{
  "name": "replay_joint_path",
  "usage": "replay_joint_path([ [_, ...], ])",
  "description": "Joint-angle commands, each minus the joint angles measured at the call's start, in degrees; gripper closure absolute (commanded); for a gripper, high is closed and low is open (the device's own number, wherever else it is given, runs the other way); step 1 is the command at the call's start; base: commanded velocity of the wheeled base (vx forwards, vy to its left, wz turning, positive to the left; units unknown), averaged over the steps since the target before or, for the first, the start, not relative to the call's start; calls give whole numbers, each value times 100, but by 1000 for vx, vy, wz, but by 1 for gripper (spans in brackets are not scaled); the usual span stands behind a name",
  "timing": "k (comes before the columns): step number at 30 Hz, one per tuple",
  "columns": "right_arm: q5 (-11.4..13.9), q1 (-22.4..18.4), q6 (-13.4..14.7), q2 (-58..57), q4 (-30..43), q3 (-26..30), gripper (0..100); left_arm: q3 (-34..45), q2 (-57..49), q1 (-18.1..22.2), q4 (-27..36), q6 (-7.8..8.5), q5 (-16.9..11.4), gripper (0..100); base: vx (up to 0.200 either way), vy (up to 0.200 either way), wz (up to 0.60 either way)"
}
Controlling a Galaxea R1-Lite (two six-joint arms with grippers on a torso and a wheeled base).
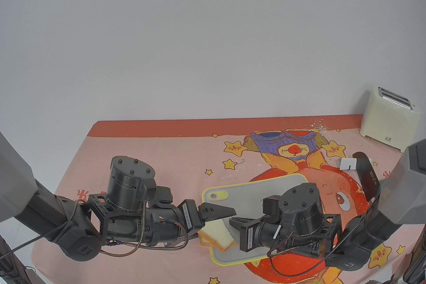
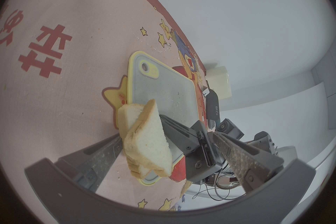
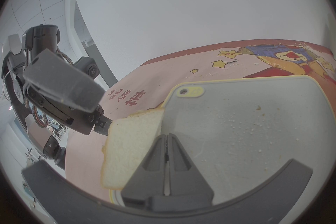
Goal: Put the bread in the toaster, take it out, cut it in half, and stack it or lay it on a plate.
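Two pieces of white bread [image 1: 217, 239] [image 2: 148, 144] [image 3: 127, 151] lean together, tilted, at the near left corner of the grey, yellow-rimmed cutting board [image 1: 259, 196] [image 2: 168, 88] [image 3: 245, 119]. My left gripper [image 1: 217, 225] [image 2: 164, 137] is open, its fingers either side of the bread. My right gripper [image 1: 231, 222] [image 2: 162, 118] [image 3: 167, 135] is shut and holds nothing; its tips rest against the bread's face from the board side. The cream toaster [image 1: 390, 120] [image 2: 218, 83] stands at the table's far right corner.
A black knife [image 1: 368, 176] [image 2: 212, 107] lies right of the board beside a small white holder [image 1: 347, 163]. Crumbs dot the board. The pink cartoon tablecloth [image 1: 155, 151] has free room on the left and behind the board.
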Motion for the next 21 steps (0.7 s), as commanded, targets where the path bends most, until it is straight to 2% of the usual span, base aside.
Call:
replay_joint_path([
  [1, 7, -192, 95, -301, -6, 115, 100, 2, 16, 2, 2, -2, -1, 0, 0, 0, 0],
  [5, 87, -526, 262, -749, -6, 290, 100, 2, 16, 2, 10, -2, -1, 0, 0, 0, 0],
  [6, 113, -807, 297, -969, 3, 352, 100, 2, 16, 2, 2, -2, -1, 0, 0, 0, 0],
  [7, 122, -895, 288, -1031, 3, 414, 100, 10, 16, 2, 2, -2, -1, 0, 0, 0, 0],
  [17, 183, -1370, 279, -1268, -129, 624, 100, 10, 16, 2, 2, -2, -1, 0, 0, 0, 0],
  [21, 210, -1378, 279, -1277, -305, 668, 100, 10, 7, 2, 10, -2, -1, 0, 0, 0, 0],
])
